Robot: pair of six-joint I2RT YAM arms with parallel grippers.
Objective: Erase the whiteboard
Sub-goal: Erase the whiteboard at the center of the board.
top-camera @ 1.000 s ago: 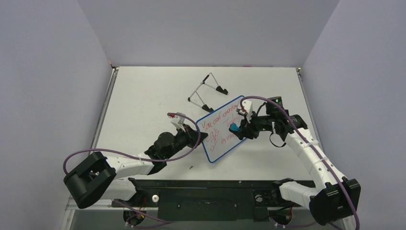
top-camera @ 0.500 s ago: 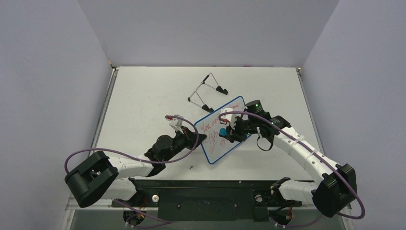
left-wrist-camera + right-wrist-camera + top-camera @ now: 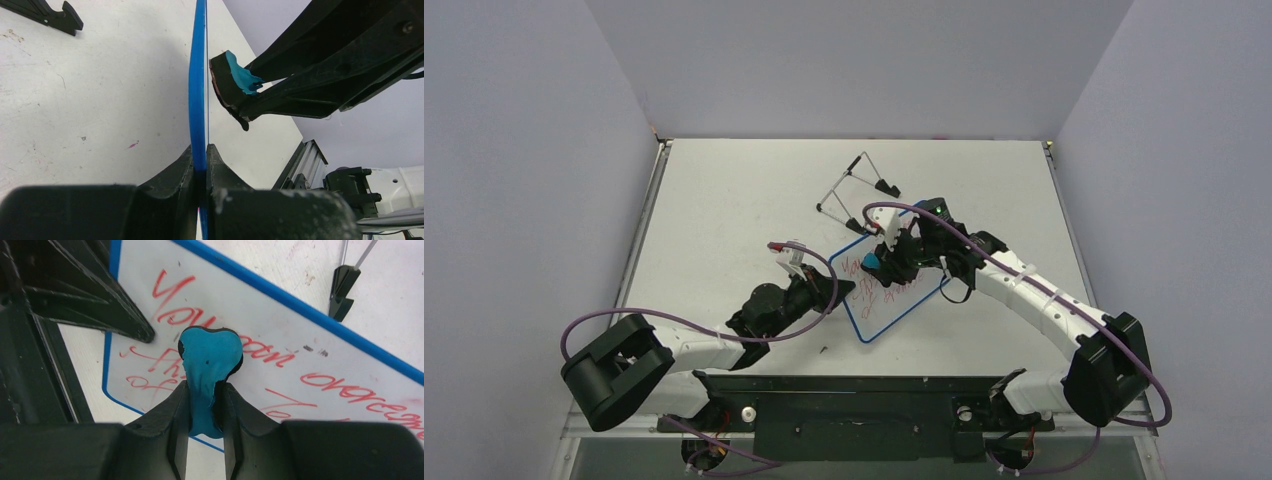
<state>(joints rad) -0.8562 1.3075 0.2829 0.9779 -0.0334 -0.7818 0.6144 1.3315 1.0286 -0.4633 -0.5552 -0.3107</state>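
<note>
Whiteboard (image 3: 892, 305): mid-counter (image 3: 724, 200), tilted up, left fingers (image 3: 175, 170) clamped on its 9 o'clock rim. Eraser (image 3: 210, 355): clamped in right fingers (image 3: 177, 410), at board's 10 o'clock. Advised: pad flat, overlapping strokes.

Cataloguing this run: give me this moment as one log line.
left gripper: shut on whiteboard rim | right gripper: shut on eraser | eraser: over red writing | contact: unclear

place: robot lab cell | evidence: bare grey walls (image 3: 854, 70), white table (image 3: 724, 200), black base rail (image 3: 854, 385)
</note>
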